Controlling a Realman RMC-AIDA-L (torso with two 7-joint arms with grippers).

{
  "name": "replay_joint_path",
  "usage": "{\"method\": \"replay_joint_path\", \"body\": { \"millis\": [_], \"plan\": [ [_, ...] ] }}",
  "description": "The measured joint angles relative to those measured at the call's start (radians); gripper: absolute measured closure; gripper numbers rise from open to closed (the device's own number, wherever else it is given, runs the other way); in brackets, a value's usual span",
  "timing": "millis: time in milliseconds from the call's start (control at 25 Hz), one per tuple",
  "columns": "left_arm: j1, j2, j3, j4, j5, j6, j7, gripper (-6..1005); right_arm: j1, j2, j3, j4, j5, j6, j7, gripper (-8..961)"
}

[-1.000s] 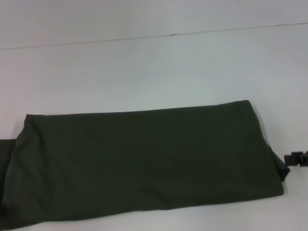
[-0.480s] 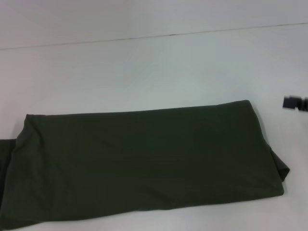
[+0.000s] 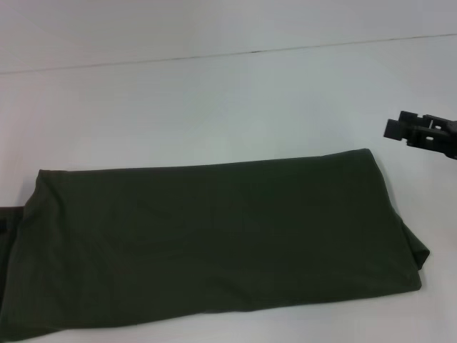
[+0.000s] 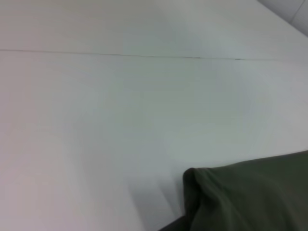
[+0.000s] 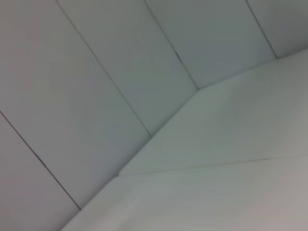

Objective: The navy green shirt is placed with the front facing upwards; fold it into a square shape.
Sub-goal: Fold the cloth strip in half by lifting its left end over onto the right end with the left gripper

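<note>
A wide white table (image 3: 214, 100) fills most of the head view, crossed by a thin dark seam near its far side. In the right wrist view only pale wall panels (image 5: 96, 72) with dark joints and a stretch of the same white surface are seen.

The navy green shirt (image 3: 214, 246) is laid on the near half of the table as a long folded band running from the left edge of the head view toward the right. Only plain green cloth is shown on top; no lettering is seen. Its far edge is straight, and at its right end a small lower layer sticks out past the upper fold. At the left end a rounded fold corner is seen in the left wrist view, lying flat on the table. Nothing rests on the cloth.

The right gripper (image 3: 421, 131) is seen at the right edge of the head view, above the table, beyond the shirt's right end and apart from it. Whether its fingers are apart or together cannot be told. The left gripper is only just seen at the left edge of the head view.
</note>
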Motion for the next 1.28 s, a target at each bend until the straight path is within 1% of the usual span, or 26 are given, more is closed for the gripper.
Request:
{"method": "replay_joint_path", "body": {
  "millis": [200, 440, 600, 720, 880, 1080, 1280],
  "plan": [
    [-0.002, 0.001, 0.035, -0.003, 0.020, -0.038, -0.010, 129, 0.030, 0.003, 0.003, 0.052, 0.001, 0.021, -0.003, 22],
    [-0.003, 0.001, 0.061, -0.005, 0.038, -0.071, -0.019, 130, 0.028, 0.013, 0.004, 0.053, 0.019, 0.006, -0.076, 22],
    [-0.007, 0.001, 0.079, -0.007, 0.067, -0.098, -0.040, 130, 0.025, 0.015, 0.005, 0.058, 0.028, 0.016, -0.077, 23],
    [-0.015, 0.001, 0.107, -0.007, 0.096, -0.108, -0.068, 130, 0.024, 0.014, 0.005, 0.058, 0.034, 0.013, -0.075, 23],
    [-0.023, 0.002, 0.130, -0.008, 0.106, -0.086, -0.093, 131, 0.024, 0.008, 0.005, 0.058, 0.042, 0.010, -0.068, 23],
    [-0.042, 0.010, 0.139, -0.008, 0.117, -0.035, -0.112, 129, 0.026, 0.006, 0.005, 0.051, 0.043, 0.010, -0.053, 24],
    [-0.067, 0.020, 0.145, -0.028, 0.160, -0.042, -0.146, 130, 0.031, 0.005, 0.005, 0.049, 0.043, 0.009, -0.051, 24]
  ]
}}
